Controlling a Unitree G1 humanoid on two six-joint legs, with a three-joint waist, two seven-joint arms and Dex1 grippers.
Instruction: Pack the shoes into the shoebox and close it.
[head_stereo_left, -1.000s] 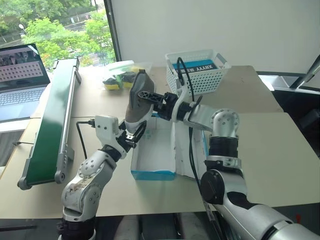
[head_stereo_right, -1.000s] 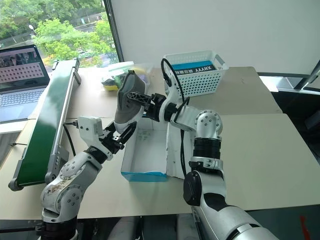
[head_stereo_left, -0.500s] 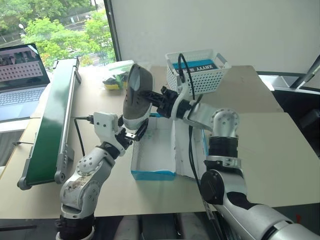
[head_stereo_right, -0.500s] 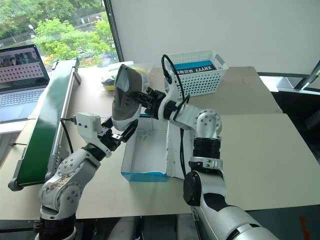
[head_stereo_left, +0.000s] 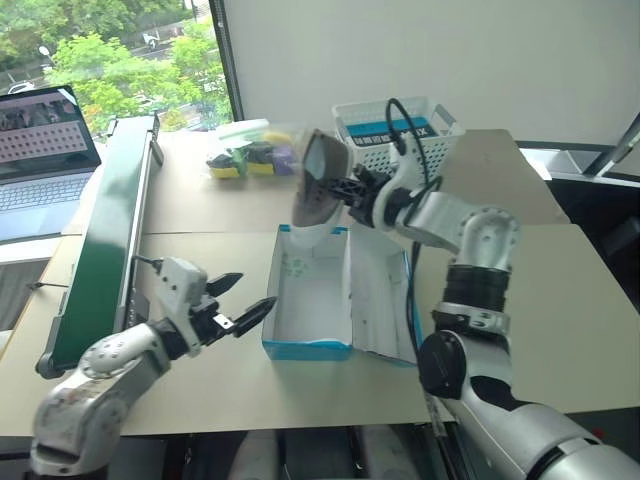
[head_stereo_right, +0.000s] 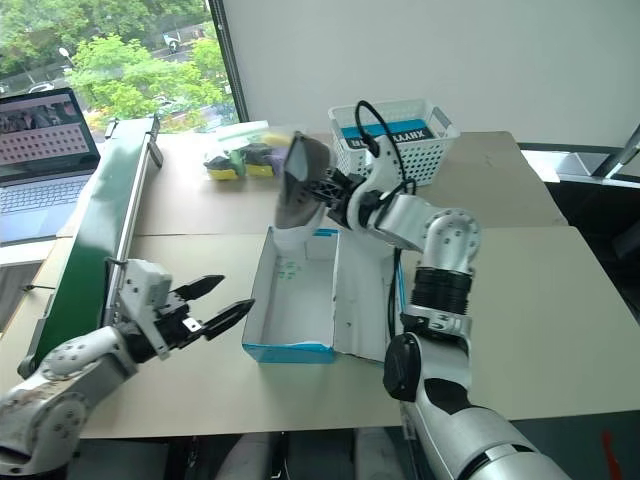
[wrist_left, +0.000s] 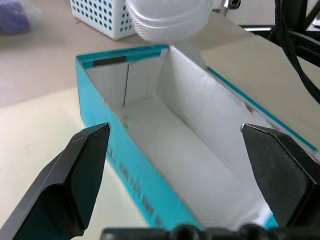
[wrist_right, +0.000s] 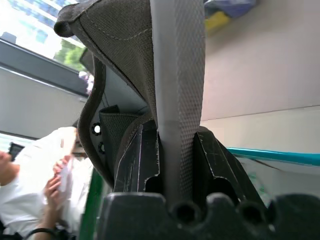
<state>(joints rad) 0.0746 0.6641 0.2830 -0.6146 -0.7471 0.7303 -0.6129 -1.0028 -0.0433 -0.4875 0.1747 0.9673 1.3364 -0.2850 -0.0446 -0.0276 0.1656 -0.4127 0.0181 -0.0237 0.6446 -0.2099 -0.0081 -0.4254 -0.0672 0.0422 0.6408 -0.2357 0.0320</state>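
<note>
A grey shoe with a pale sole hangs over the far end of the shoebox, and my right gripper is shut on its middle. In the right wrist view the black fingers clamp the shoe's sole and grey upper. The cyan shoebox stands open on the table, white inside, with its lid standing up on the right. My left gripper hovers open just left of the box's near end with nothing in it. Through its spread fingers I see the box interior and the shoe's pale sole above.
A white lattice basket stands behind the box. A bag of coloured items lies at the back. A green conveyor runs along the left, with a laptop beyond it. A person in white appears in the right wrist view.
My left gripper opened, let go of the shoe and drew back down to the left. My right gripper tightened on the shoe and carried it right, over the box's far end.
</note>
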